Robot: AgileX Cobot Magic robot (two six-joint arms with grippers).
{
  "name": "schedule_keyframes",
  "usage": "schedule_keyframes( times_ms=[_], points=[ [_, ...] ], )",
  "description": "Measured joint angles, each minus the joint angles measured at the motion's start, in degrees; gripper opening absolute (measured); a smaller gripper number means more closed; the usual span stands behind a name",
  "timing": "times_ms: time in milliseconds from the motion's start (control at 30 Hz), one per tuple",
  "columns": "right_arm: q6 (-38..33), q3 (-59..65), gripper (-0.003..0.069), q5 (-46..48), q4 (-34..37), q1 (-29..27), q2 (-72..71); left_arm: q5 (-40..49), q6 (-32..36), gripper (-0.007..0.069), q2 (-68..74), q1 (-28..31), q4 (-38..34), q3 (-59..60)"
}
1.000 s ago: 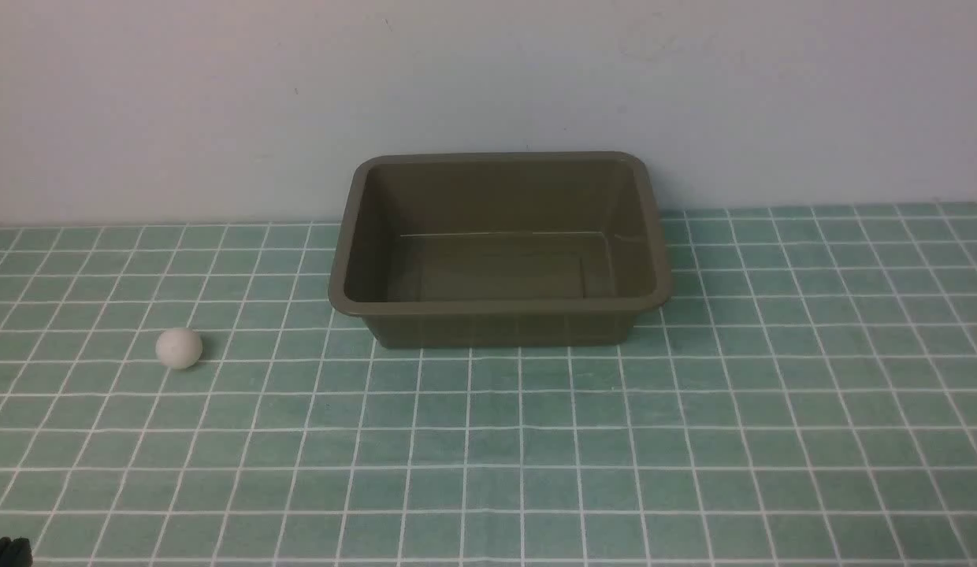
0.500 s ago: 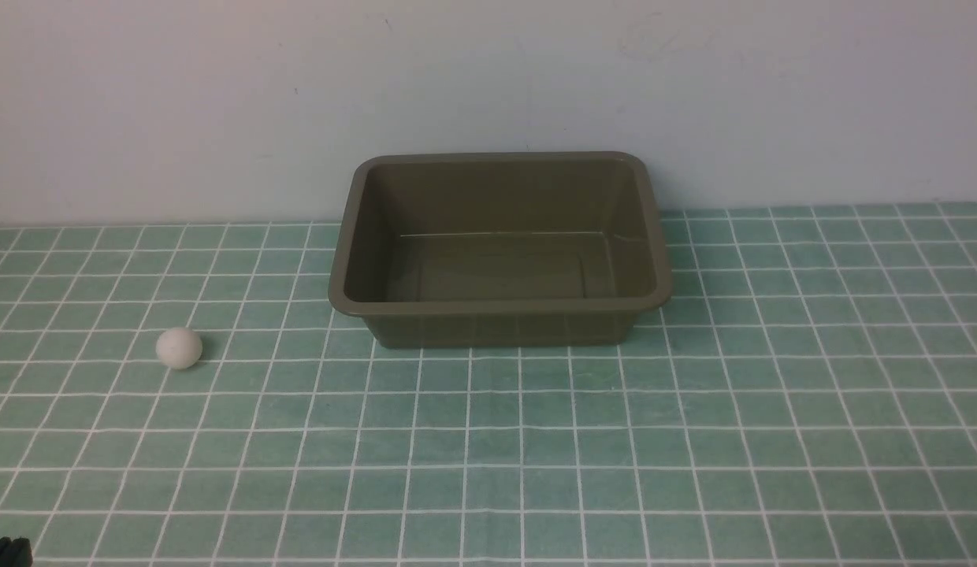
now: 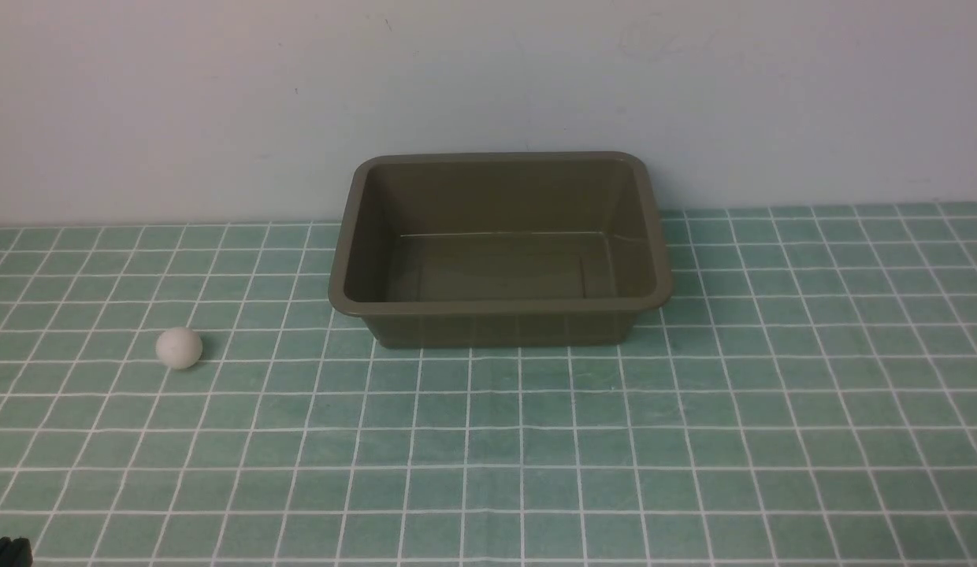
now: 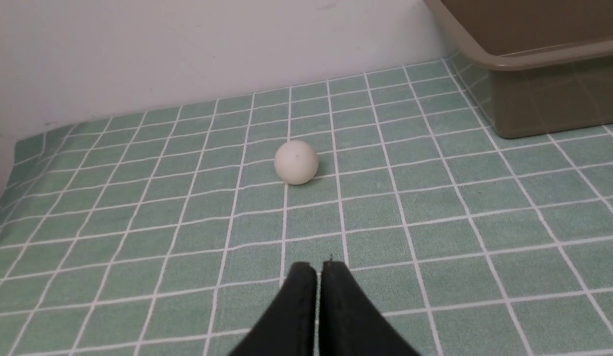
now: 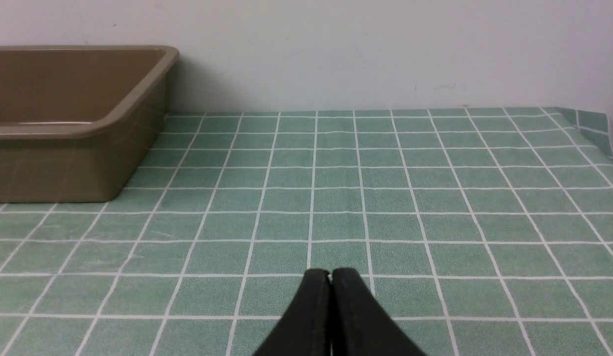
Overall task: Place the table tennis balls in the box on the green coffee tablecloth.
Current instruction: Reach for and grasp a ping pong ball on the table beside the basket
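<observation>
One white table tennis ball [image 3: 179, 347] rests on the green coffee tablecloth [image 3: 536, 441], left of the box [image 3: 500, 303]. The box is an olive-brown tub by the back wall, and nothing lies inside it. In the left wrist view the ball [image 4: 296, 162] sits a few squares beyond my left gripper [image 4: 318, 269], whose black fingers are pressed together and hold nothing. A corner of the box [image 4: 539, 59] shows off to one side there. My right gripper [image 5: 330, 274] is shut and empty over bare cloth, with the box [image 5: 74, 131] off to its side.
A plain pale wall [image 3: 488, 87] stands right behind the box. The cloth's folded edges show near the wall in both wrist views. A dark bit of my left arm [image 3: 8, 551] peeks in at the front view's lower left corner.
</observation>
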Motion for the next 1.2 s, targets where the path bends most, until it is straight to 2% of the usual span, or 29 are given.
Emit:
schedule_keyframes(
  times_ms=[133,233,300,333,500,867,967,1200],
  points=[
    [0.0,0.0,-0.0016,0.0,0.0,0.0,0.0,0.0,-0.6,-0.0004,0.0,0.0,-0.8,0.0],
    [0.0,0.0,-0.0016,0.0,0.0,0.0,0.0,0.0,-3.1,-0.0004,0.0,0.0,-4.7,0.0],
    [0.0,0.0,-0.0016,0.0,0.0,0.0,0.0,0.0,-6.7,-0.0004,0.0,0.0,-12.4,0.0],
    [0.0,0.0,-0.0016,0.0,0.0,0.0,0.0,0.0,-7.2,-0.0004,0.0,0.0,-13.0,0.0],
    [0.0,0.0,-0.0016,0.0,0.0,0.0,0.0,-1.0,-10.8,-0.0004,0.0,0.0,-26.8,0.0],
    [0.0,0.0,-0.0016,0.0,0.0,0.0,0.0,-4.7,-11.3,-0.0004,0.0,0.0,-38.6,0.0],
    [0.0,0.0,-0.0016,0.0,0.0,0.0,0.0,-5.7,-11.8,-0.0004,0.0,0.0,-47.5,0.0],
    [0.0,0.0,-0.0016,0.0,0.0,0.0,0.0,-7.1,-12.0,-0.0004,0.0,0.0,-61.2,0.0]
  ],
)
